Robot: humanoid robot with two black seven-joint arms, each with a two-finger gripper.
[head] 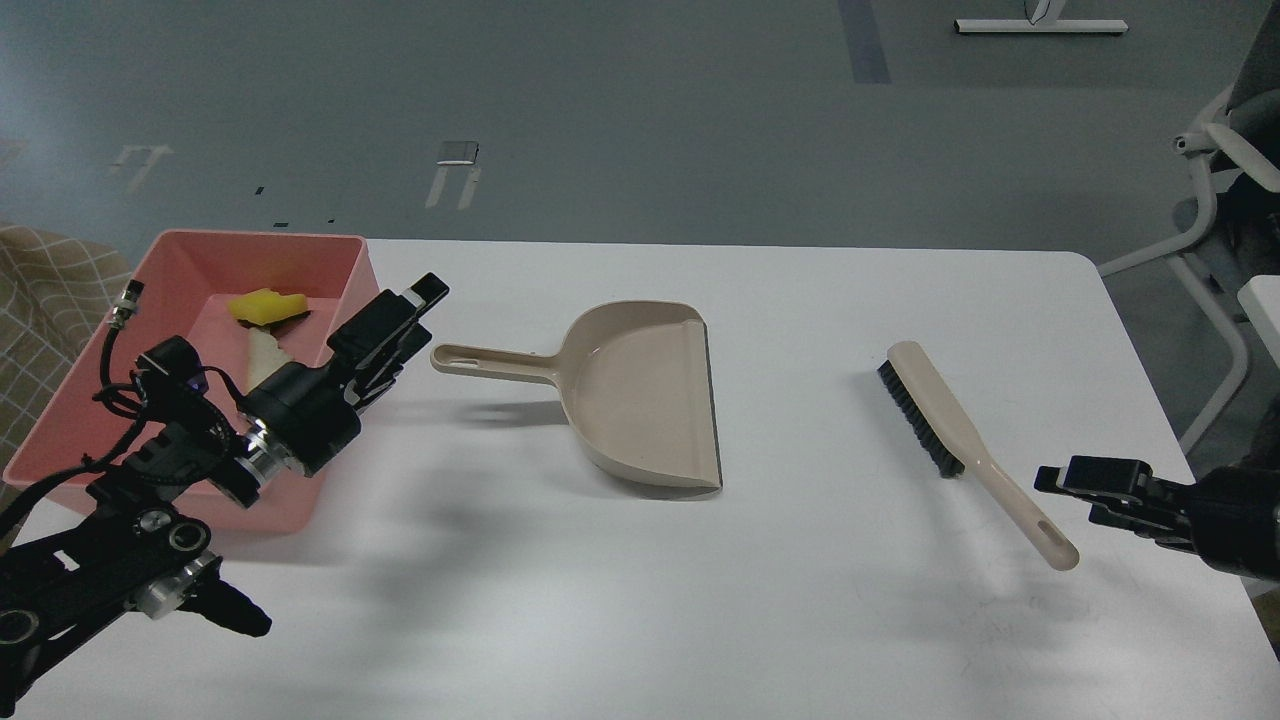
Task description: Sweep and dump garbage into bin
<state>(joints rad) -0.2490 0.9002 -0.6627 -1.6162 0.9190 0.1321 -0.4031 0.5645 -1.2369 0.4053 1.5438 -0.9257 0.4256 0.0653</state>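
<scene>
The salmon-pink bin (150,300) stands at the table's left. The garbage lies inside it: a yellow chunk (262,305) and a pale wedge (262,352), partly hidden by my left arm. The beige dustpan (640,395) lies empty mid-table, its handle pointing left. The beige brush (960,440) with black bristles lies on the table at the right. My left gripper (405,312) hovers over the bin's right wall, left of the dustpan handle, open and empty. My right gripper (1075,492) is right of the brush handle's end, open and empty.
The white table (800,600) ends at a rounded far right corner. A white chair frame (1215,200) stands off the table to the right. A checked fabric (50,290) is beyond the bin at the left.
</scene>
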